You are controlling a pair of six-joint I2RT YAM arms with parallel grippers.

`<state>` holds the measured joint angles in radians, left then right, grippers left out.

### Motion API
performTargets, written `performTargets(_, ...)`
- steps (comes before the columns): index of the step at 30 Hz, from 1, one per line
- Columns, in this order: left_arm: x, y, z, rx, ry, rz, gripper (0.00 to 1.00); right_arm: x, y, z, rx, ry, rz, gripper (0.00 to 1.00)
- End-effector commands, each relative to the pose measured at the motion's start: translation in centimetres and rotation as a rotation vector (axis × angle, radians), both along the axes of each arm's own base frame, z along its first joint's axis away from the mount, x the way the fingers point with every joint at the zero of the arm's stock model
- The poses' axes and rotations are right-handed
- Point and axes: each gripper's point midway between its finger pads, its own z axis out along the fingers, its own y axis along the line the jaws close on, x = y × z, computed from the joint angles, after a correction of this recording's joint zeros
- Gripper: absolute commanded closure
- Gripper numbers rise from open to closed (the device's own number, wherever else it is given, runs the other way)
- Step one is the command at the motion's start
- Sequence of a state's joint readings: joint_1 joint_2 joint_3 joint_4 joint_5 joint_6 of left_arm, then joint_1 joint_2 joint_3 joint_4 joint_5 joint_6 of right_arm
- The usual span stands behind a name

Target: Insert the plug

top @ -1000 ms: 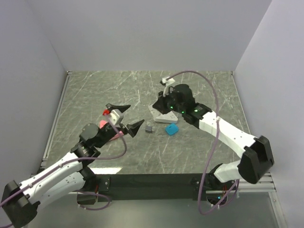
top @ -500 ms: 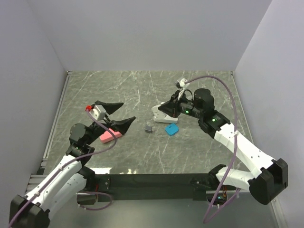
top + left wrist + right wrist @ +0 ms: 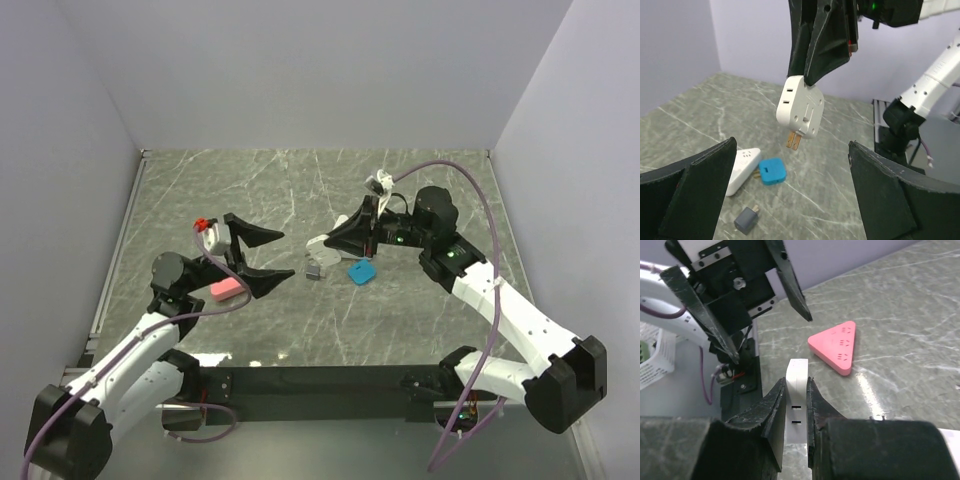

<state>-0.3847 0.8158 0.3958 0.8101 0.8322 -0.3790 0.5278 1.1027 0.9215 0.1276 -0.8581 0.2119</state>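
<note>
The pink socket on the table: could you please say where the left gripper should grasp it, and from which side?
Probably from above, by its side walls. The pink socket lies flat, holes up, so only its rim is free; pinch one straight edge against the opposite rounded corner. The left gripper is open.

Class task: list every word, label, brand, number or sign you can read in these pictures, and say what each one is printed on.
No text can be read in any of the views.
The white adapter, held in the right gripper, shows only slots and prongs, with no lettering.
The pink triangular socket shows only socket holes.
The blue plug and the grey plug show no readable marks.
</note>
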Motion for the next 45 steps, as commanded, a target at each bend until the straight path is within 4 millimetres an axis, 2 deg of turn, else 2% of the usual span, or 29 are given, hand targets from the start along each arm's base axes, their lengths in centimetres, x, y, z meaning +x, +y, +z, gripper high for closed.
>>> performTargets(1,-1.2,-0.7,2.1,0.01,-0.086,-0.089,0.01,-1.3,0.8,0.8,0.016,-0.048,0.097,1.0)
performTargets(8,-0.5,-2.4,1.8,0.046,-0.072,-0.106,0.03,-1.8,2.3,-0.1,-0.015,-0.036,0.156,1.0)
performTargets(13,-0.1,-3.2,0.6,0.078,-0.03,-0.125,0.06,-2.5,3.2,-0.3,-0.025,-0.04,0.188,1.0)
performTargets(18,0.3,-3.9,-0.3,0.111,-0.004,-0.131,0.09,-3.0,3.4,0.0,-0.03,-0.056,0.201,1.0)
performTargets(24,-0.4,-4.8,-1.3,0.159,0.021,-0.202,0.16,-3.0,3.5,0.6,-0.03,-0.07,0.199,1.0)
performTargets(27,-0.8,-5.3,-1.8,0.175,0.021,-0.222,0.25,-3.1,3.6,0.5,-0.033,-0.069,0.204,1.0)
performTargets(28,-0.8,-5.4,-1.8,0.177,0.022,-0.226,0.33,-3.0,3.7,0.5,-0.034,-0.071,0.201,1.0)
performTargets(30,-1.0,-5.7,-1.9,0.193,0.032,-0.249,0.44,-3.0,3.7,0.4,-0.039,-0.068,0.202,1.0)
performTargets(31,-1.2,-5.8,-2.0,0.197,0.032,-0.259,0.54,-3.0,3.7,0.1,-0.043,-0.063,0.202,1.0)
performTargets(33,-1.5,-6.0,-2.5,0.208,0.037,-0.279,0.67,-3.0,3.7,0.0,-0.042,-0.066,0.199,1.0)
performTargets(34,-1.8,-6.2,-2.8,0.217,0.033,-0.301,0.81,-2.9,3.7,-0.2,-0.048,-0.064,0.195,1.0)
performTargets(36,-1.8,-6.3,-3.2,0.23,0.042,-0.312,0.98,-2.7,3.7,-0.5,-0.056,-0.063,0.189,1.0)
performTargets(39,-1.6,-6.5,-3.5,0.245,0.044,-0.32,0.99,-2.2,3.7,-0.8,-0.076,-0.068,0.175,0.99)
performTargets(40,-1.8,-6.6,-3.4,0.249,0.04,-0.335,0.99,-1.9,3.7,-1.0,-0.086,-0.067,0.16,0.96)
performTargets(41,-1.9,-6.5,-3.4,0.25,0.037,-0.341,0.99,-1.8,3.5,-1.4,-0.1,-0.062,0.151,0.86)
performTargets(45,-2.5,-6.4,-3.1,0.244,0.025,-0.359,0.99,-1.8,3.0,-1.9,-0.118,-0.078,0.117,0.65)
